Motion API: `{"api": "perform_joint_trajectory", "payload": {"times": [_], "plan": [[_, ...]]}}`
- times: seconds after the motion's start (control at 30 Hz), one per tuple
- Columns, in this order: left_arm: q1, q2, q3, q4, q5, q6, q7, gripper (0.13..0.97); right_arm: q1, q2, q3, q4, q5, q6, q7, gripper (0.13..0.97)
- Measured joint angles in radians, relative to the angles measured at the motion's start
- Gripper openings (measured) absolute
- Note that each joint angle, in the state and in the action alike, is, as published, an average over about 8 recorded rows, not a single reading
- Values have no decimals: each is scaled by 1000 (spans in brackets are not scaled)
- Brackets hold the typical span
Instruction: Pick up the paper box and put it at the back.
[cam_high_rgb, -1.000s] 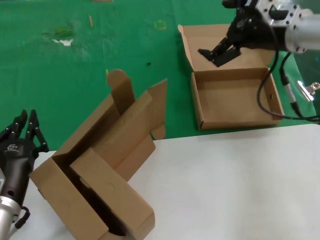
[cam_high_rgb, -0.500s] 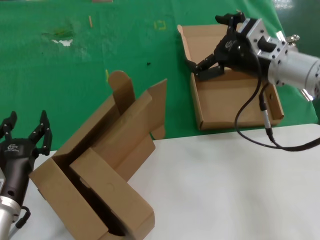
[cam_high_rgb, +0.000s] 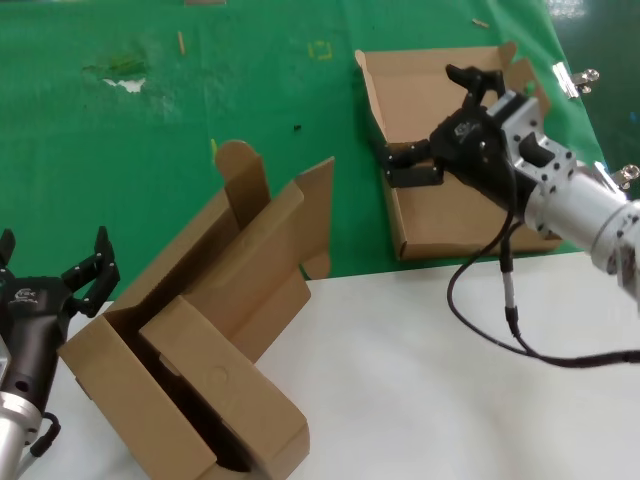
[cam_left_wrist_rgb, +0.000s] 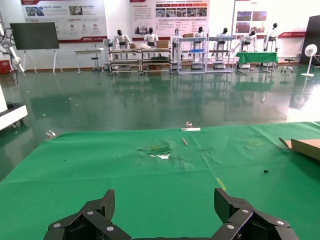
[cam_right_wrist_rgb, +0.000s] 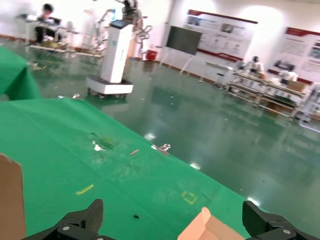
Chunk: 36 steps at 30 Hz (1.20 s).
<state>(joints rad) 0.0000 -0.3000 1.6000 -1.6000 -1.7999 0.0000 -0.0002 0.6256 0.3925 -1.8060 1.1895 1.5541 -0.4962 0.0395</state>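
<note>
The paper box (cam_high_rgb: 440, 215) lies open on the green cloth of the back (cam_high_rgb: 150, 150), right of centre, its lid (cam_high_rgb: 410, 90) folded away and its front wall near the white table edge. My right gripper (cam_high_rgb: 425, 120) hovers open over the box's left wall, holding nothing. In the right wrist view the right gripper (cam_right_wrist_rgb: 172, 215) frames a rounded ear flap (cam_right_wrist_rgb: 205, 227) of the box. My left gripper (cam_high_rgb: 52, 245) stands wide open at the near left, empty; the left wrist view shows the left gripper (cam_left_wrist_rgb: 164, 207) facing bare cloth.
Two nested brown boxes (cam_high_rgb: 200, 340) lie tilted across the edge of the white tabletop (cam_high_rgb: 450, 370), right beside the left gripper. Metal clips (cam_high_rgb: 572, 78) lie on the cloth at the far right. A black cable (cam_high_rgb: 480, 320) hangs from the right arm.
The right gripper came off the lid, swung toward the box's left wall and spread wider. The left gripper went from shut to wide open.
</note>
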Motion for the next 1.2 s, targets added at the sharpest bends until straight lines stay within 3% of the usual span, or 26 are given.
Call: {"api": "perform_joint_trajectory", "payload": {"times": [0.1, 0.53, 1.2], "plan": [[0, 0, 0, 0, 0, 0, 0, 697, -52, -8, 17, 34, 20, 41, -3, 966], [0, 0, 0, 0, 0, 0, 0, 718, -274, -41, 90, 180, 108, 217, -17, 966], [0, 0, 0, 0, 0, 0, 0, 930, -576, -85, 190, 378, 226, 457, -36, 966]]}}
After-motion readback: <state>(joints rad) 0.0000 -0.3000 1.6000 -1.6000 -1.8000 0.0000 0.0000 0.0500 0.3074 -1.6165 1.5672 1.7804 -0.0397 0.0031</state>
